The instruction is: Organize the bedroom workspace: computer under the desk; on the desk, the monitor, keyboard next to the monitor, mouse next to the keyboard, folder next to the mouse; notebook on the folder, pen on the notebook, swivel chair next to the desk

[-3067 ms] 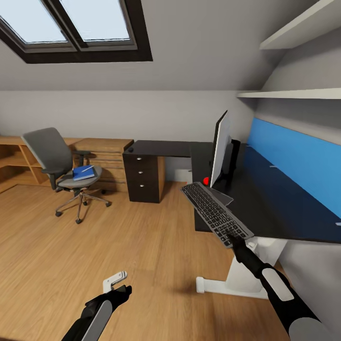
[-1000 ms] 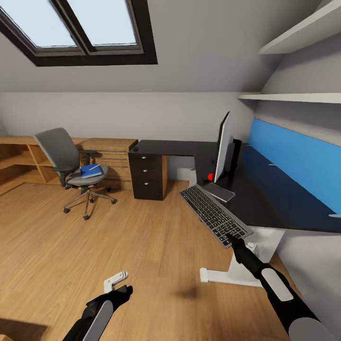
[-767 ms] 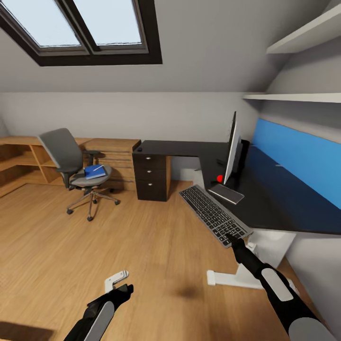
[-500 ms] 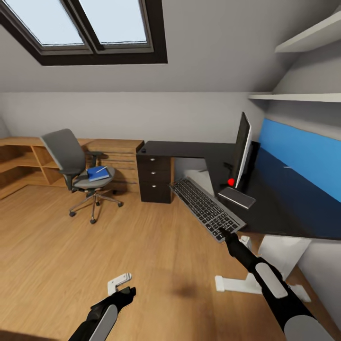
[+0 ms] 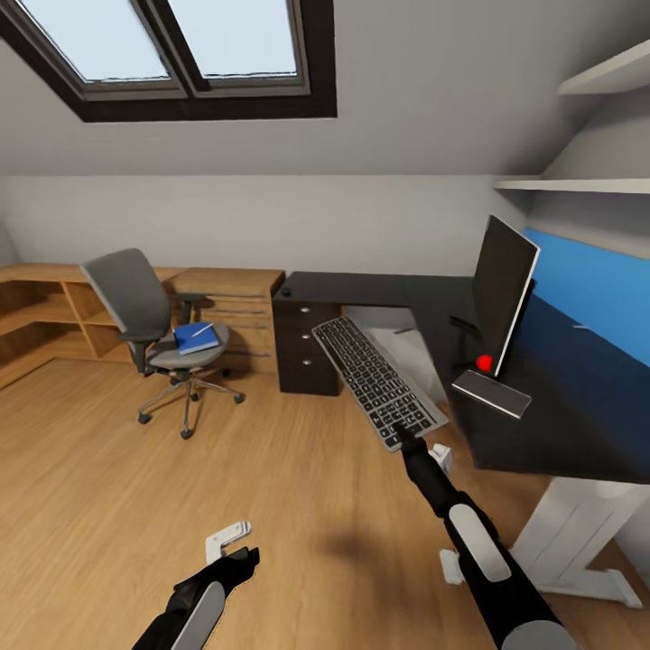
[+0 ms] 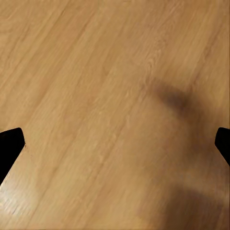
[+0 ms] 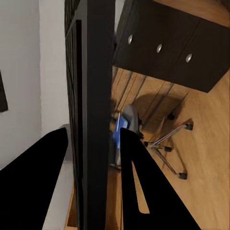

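Note:
My right gripper [image 5: 403, 440] is shut on the near end of the silver-grey keyboard [image 5: 374, 380], which hangs tilted over the floor in front of the black desk [image 5: 424, 302]. In the right wrist view the keyboard [image 7: 91, 96] stands edge-on between two black fingers [image 7: 143, 187]. The monitor [image 5: 502, 289] stands on the desk. A small black mouse [image 5: 285, 292] lies at the desk's far left corner. The blue folder [image 5: 197, 338] with the white pen [image 5: 201, 330] rests on the swivel chair [image 5: 144, 329]. I cannot make out the notebook or the computer. My left gripper [image 5: 227, 540] hangs open low over the floor.
A black drawer unit [image 5: 302, 357] stands under the desk's left end. Light wooden cabinets [image 5: 54, 307] line the back wall behind the chair. White desk legs [image 5: 578, 533] stand at my right. A wide wooden floor [image 6: 115, 96] lies between me and the chair.
The camera has turned, so the desk and monitor slid right in the picture. The keyboard, still held by the right gripper, has swung left, off the desk's edge and out over the floor.

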`<state>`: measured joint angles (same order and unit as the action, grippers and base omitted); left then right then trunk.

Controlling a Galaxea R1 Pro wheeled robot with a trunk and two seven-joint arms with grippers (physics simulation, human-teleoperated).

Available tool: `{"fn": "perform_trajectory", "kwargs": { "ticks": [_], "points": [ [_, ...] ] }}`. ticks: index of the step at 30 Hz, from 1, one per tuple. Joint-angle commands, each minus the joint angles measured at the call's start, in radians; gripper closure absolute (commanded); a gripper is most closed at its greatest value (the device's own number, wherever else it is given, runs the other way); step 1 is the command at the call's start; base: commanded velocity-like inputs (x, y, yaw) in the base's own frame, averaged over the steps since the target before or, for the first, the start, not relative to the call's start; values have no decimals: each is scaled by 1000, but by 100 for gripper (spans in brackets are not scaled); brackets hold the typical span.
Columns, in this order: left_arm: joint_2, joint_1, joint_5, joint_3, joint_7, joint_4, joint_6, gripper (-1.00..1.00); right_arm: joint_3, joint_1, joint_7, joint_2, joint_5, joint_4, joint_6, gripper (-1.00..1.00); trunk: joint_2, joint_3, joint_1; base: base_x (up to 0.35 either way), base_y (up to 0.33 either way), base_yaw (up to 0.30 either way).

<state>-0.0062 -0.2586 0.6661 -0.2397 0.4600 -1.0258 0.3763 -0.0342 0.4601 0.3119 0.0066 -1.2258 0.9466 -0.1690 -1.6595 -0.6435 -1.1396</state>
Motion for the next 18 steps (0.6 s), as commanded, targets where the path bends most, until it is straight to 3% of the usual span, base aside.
{"fn": "perform_trajectory", "kwargs": {
  "ticks": [1,6,9,12,13,16,18],
  "points": [
    [1,-1,9,-2,8,-1,0,-100,1,-12,-17,4,-12,19,2,100,0,-1,0,247,253,0],
    [0,-1,8,-3,9,-1,0,-100,2,-58,-132,23,-19,85,52,100,0,-1,0,267,220,0],
    [0,-1,8,-13,9,-1,-10,-100,2,-74,-253,38,-20,113,86,100,0,-1,0,312,56,0],
    [1,-1,9,-30,9,-1,-24,-100,5,-77,-331,40,-29,139,91,100,0,-1,0,208,16,0],
    [1,-1,10,-32,9,-1,-26,-100,6,-77,-342,41,-42,150,91,100,0,-1,0,79,6,0],
    [2,-1,10,-35,9,0,-29,-100,7,-78,-358,40,-150,177,91,100,7,2,3,28,2,0],
    [2,-1,11,-37,9,0,-29,-100,7,-79,-361,35,-195,193,89,100,21,8,11,10,1,0]
  ]
}}
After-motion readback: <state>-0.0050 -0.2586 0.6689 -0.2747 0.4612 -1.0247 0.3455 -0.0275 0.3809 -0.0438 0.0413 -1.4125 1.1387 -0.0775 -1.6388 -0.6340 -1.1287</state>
